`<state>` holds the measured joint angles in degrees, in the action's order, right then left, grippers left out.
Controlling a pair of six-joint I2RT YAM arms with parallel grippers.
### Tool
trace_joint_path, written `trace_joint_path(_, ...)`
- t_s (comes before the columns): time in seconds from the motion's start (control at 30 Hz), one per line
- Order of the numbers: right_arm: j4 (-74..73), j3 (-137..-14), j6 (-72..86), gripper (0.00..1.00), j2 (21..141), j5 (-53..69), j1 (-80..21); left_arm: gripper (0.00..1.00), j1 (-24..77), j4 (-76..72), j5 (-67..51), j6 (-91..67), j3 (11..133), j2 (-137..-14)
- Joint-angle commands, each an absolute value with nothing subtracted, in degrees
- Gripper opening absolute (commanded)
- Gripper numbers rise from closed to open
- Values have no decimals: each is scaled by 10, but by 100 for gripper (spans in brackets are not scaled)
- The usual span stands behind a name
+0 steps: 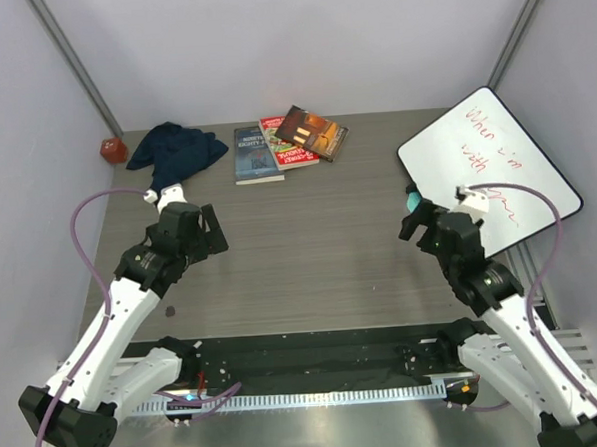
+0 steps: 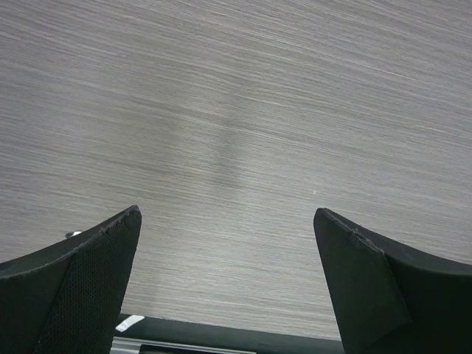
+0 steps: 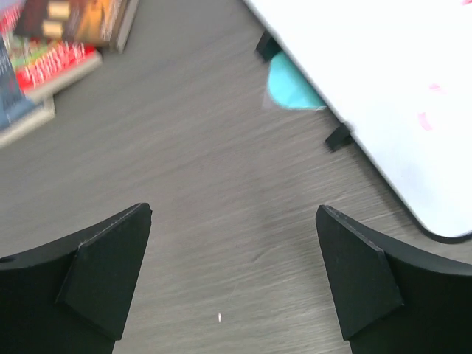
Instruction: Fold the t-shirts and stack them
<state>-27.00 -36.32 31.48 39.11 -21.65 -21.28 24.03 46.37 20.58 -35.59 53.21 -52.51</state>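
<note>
Both hands empty, jaws spread as wide as they go. My left hand [image 1: 207, 233] hovers over bare tabletop [image 1: 311, 273], left of centre. My right hand [image 1: 419, 220] sits at the right, just beside the whiteboard [image 1: 491, 163].

The t-shirts [image 1: 175, 150] are one crumpled navy heap in the upper left, near the books [image 1: 286, 142]. I can't tell how many garments are in it. Nothing folded yet.

My call: send the left hand up to the heap and pinch a single layer at an edge. Drag it to the open middle and spread it flat before any fold.
</note>
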Motion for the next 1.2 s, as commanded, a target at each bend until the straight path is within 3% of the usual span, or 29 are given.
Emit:
trace_joint_path(0.0, -342, -383, 365, 100, 327, -363, -214, 100, 242, 467, 221, -361, 552, -525)
trace_joint_path(0.17, -373, -394, 399, 100, 376, -334, -214, 100, 242, 461, 218, -361, 549, -516)
trace_joint_path(0.73, -498, -403, 541, 100, 315, -572, -214, 100, 242, 466, 214, -359, 553, -526)
trace_joint_path(1.17, -728, -423, 829, 100, 286, -714, -214, 100, 242, 461, 200, -354, 554, -538)
